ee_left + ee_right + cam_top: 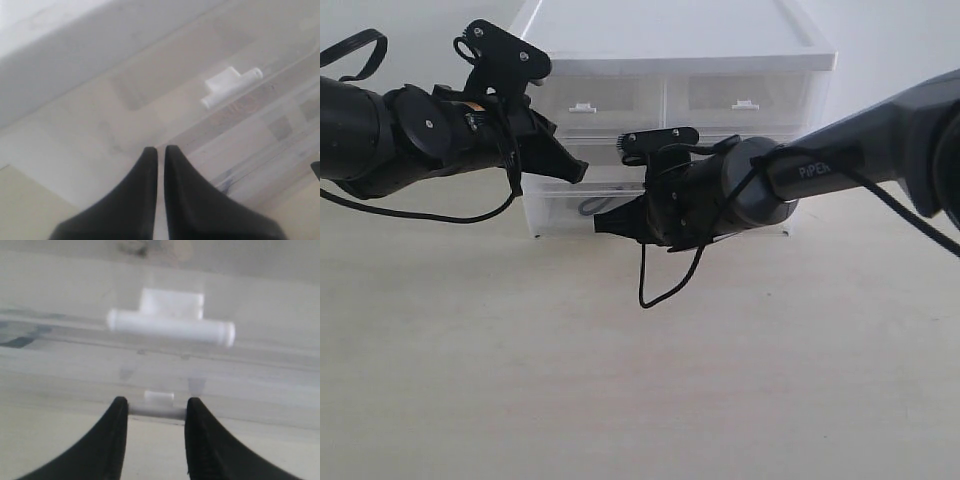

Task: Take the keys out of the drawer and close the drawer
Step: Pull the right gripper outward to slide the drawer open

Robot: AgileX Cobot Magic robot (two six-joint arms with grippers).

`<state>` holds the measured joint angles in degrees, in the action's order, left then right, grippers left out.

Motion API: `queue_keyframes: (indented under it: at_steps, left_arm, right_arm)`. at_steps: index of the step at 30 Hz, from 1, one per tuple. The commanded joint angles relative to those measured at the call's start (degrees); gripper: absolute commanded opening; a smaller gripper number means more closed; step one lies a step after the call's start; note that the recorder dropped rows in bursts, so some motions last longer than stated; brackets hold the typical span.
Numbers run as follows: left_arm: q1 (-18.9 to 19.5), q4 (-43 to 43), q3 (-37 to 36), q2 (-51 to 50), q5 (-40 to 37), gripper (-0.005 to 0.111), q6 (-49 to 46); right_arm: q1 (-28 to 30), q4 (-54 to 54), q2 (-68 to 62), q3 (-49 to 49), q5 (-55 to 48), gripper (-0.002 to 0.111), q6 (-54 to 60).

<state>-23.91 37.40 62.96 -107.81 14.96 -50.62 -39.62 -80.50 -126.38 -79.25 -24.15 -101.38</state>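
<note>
The white translucent drawer unit (670, 40) stands at the back of the table. Its lowest tier is the drawer (552, 212). Through the drawer's front shows a dark grey strap loop of the keys (592, 207); the rest of the bunch is hidden. My right gripper (610, 226) is low at the drawer's front. In the right wrist view this gripper (156, 407) is shut on the drawer's small white tab handle (159, 396), whose bar touches both fingers. My left gripper (575, 170) hovers by the unit's left front, and in the left wrist view the gripper (161, 150) is shut and empty.
Two half-width top drawers carry white handles (582, 106) (745, 104). The middle drawer's handle (170, 327) sits just above my right gripper. Another handle (231, 86) shows ahead of my left gripper. A black cable (655, 290) dangles from the right arm over the pale table (620, 400).
</note>
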Motion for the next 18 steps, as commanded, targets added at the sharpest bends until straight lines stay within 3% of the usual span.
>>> queue_keyframes:
  at_steps: [1,18]
  left_arm:
    - [2.7,3.6,1.2,-1.5,32.6,0.004,0.3]
    - [2.7,3.6,1.2,-1.5,32.6,0.004,0.3]
  right_arm:
    - [-1.7,0.9,1.1,-0.3,-3.1,0.000,3.1]
    - [-3.5,10.2,1.1,-0.3,-9.2,0.000,11.0]
